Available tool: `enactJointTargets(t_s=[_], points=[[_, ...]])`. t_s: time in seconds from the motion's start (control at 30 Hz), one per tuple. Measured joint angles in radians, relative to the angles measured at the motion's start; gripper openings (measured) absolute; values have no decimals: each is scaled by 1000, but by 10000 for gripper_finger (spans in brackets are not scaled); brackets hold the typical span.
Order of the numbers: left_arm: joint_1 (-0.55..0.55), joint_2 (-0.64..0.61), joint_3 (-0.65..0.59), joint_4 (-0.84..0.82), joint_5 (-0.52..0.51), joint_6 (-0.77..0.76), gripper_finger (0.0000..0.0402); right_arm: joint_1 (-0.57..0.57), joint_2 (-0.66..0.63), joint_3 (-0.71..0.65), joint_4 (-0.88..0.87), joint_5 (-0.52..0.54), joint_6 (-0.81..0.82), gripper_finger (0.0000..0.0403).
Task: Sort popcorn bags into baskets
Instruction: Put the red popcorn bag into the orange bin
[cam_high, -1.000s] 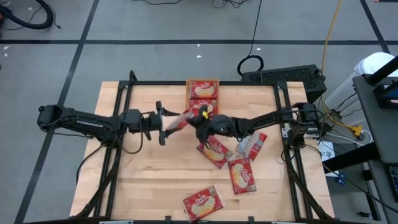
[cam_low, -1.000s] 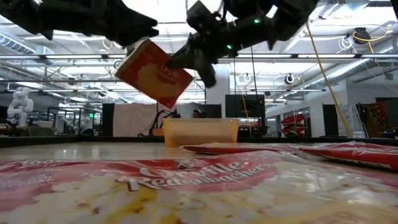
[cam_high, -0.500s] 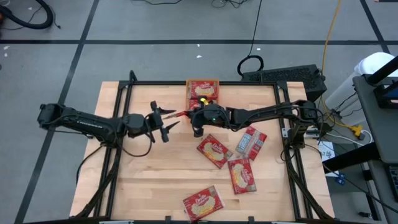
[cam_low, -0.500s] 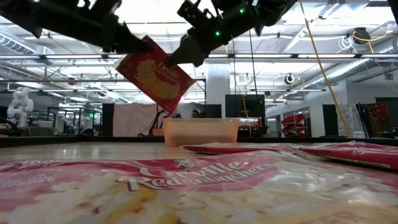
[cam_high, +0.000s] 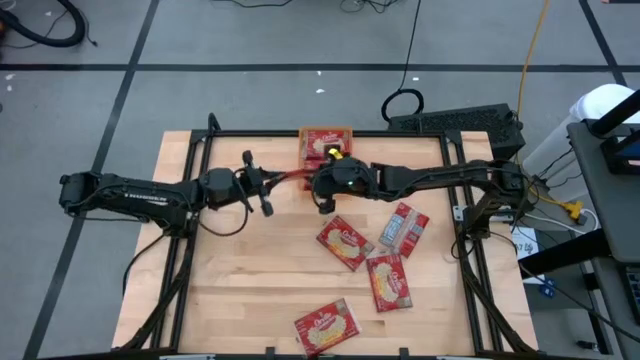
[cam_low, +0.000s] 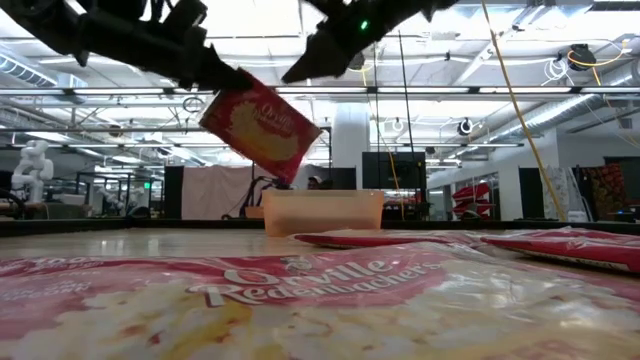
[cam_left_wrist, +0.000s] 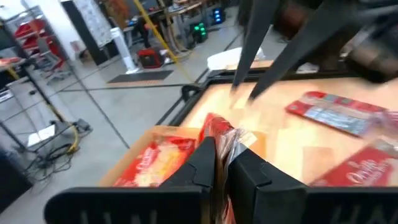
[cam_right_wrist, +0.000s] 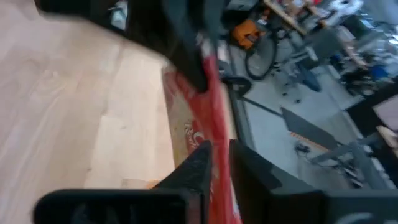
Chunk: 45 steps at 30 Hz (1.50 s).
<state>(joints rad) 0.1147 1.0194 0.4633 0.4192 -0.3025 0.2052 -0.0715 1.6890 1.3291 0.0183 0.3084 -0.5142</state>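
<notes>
Bright, even overhead light; wrist views smeared with blur; low view's foreground unfocused.

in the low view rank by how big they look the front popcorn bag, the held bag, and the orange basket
1. Front popcorn bag, though nearness inflates it.
2. Held bag and orange basket look similar; unranked.

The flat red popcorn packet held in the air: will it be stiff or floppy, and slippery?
Probably fairly stiff: the flat red popcorn packet hangs tilted from the left gripper, pinched at one edge, without sagging. Likely light, since that thin pinch carries it. Its smooth wrapper may slip; the right gripper is alongside.
</notes>
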Motion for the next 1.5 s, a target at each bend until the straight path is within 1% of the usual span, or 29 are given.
enactJointTargets(t_s=[0.07,0.13,0.2,0.33,0.4,0.47,0.57,0.7,0.77,0.87,0.97,1.07,1.13,1.3,1.37,1.43,1.5], points=[[27,-4,8,27,35,1,20,-1,-40,1,-54,47,11,69],[66,-9,17,89,87,-8,16,-7,-77,1,-117,108,35,87],[116,-8,17,120,125,-45,16,-18,-120,0,-194,154,73,102],[211,43,15,244,277,-213,19,-46,-204,-26,-311,164,164,121],[229,88,16,291,324,-274,18,-59,-248,-78,-307,163,193,126],[229,153,15,353,347,-294,16,-68,-297,-151,-264,163,208,126],[224,247,15,426,345,-347,16,-75,-372,-277,-131,164,211,124],[227,351,15,488,274,-428,22,-71,-458,-452,53,163,208,120],[226,398,15,526,266,-477,23,-71,-502,-530,137,163,208,119],[224,461,15,596,262,-534,17,-71,-556,-628,235,167,208,119],[225,522,15,638,232,-571,16,-71,-596,-708,322,167,208,119],[223,583,16,708,204,-619,24,-71,-624,-770,396,167,207,119],[222,625,25,741,205,-646,26,-71,-633,-801,431,167,207,119],[213,717,87,751,222,-660,17,-71,-638,-828,441,167,209,118],[211,731,99,748,239,-651,19,-71,-637,-828,442,167,216,118],[211,734,110,734,243,-642,34,-71,-637,-828,442,167,220,118],[212,732,111,705,242,-631,57,-71,-637,-828,442,167,218,118]])
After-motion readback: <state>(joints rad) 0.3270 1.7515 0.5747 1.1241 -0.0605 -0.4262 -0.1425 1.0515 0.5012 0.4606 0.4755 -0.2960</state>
